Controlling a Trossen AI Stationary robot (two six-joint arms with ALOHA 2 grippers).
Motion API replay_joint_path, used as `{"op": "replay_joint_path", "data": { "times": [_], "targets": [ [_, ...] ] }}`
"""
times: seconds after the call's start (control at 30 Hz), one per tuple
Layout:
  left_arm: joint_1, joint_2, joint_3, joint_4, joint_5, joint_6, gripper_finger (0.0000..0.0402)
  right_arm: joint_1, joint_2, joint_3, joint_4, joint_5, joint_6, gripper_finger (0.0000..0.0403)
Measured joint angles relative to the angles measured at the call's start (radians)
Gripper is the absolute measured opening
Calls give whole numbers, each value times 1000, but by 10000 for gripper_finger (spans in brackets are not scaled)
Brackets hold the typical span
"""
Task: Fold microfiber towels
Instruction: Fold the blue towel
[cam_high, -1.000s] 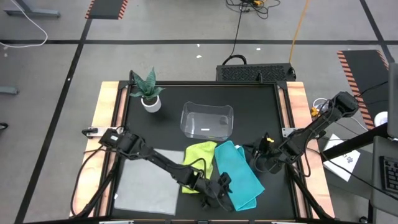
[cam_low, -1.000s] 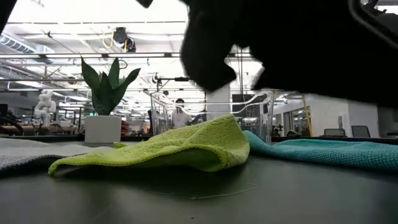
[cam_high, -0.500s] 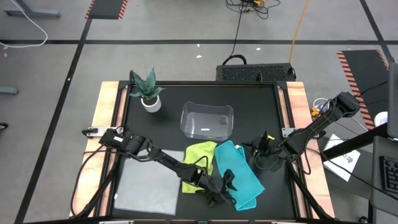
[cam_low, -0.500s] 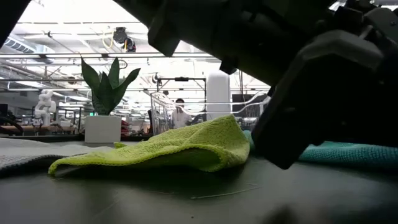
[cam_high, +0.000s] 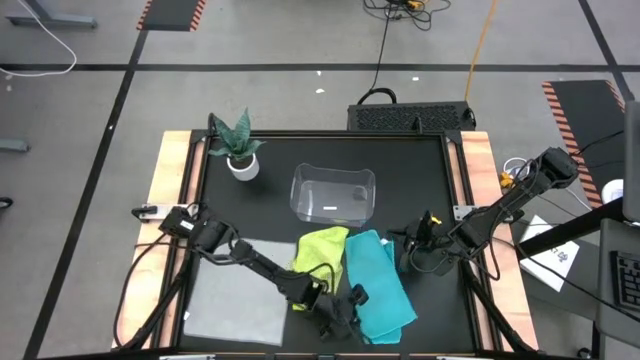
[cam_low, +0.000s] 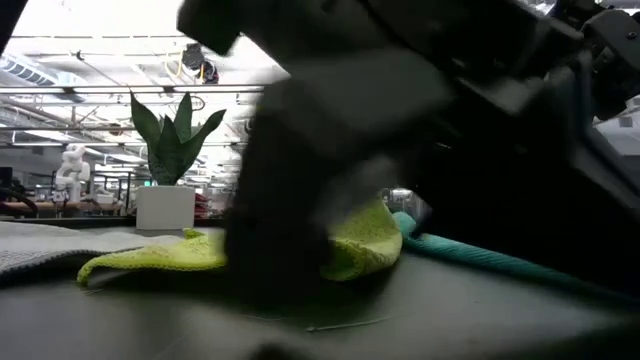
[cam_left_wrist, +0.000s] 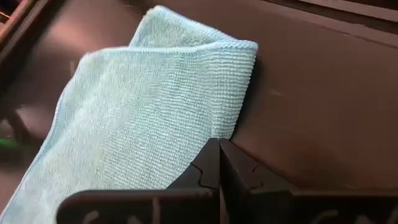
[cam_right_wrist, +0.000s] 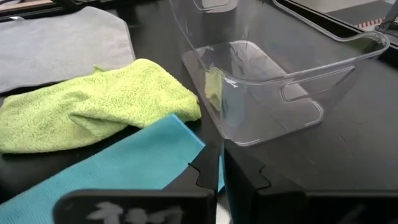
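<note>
The teal towel lies doubled on the black table, slanting from the middle toward the near edge. My left gripper reaches in from the left and is shut at the towel's left edge; in the low view its arm fills the foreground. The yellow-green towel lies bunched beside the teal one, on its left. The grey towel lies flat at the near left. My right gripper is shut just right of the teal towel and holds nothing. My left gripper is shut on the teal towel's left edge, toward its near end. The fingers come slanting down from the table's left. The fingertips hide how many layers they have. The towel lies flat on the table.
A clear plastic bin stands behind the towels at the table's middle. A potted plant stands at the far left corner. Bare table lies near and right of the teal towel.
My left gripper has sunk toward the table at the teal towel's left edge and has shut there; a second ago its fingers stood wide open above the towel. My right arm has kept still.
</note>
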Motion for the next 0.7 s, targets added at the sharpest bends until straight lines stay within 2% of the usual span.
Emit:
{"op": "replay_joint_path", "data": {
  "times": [0.3, 0.5, 0.7],
  "targets": [
    [-65, -79, 1, -344, -11, -54, 1, 0, 0, 0, 0, -26, 1, 13],
    [-71, -84, -2, -323, -42, -90, 10, 0, 0, 1, 10, -29, -24, 13],
    [-68, -105, -4, -322, -64, -81, 58, 0, 0, 1, 53, -84, -98, 13]
  ]
}}
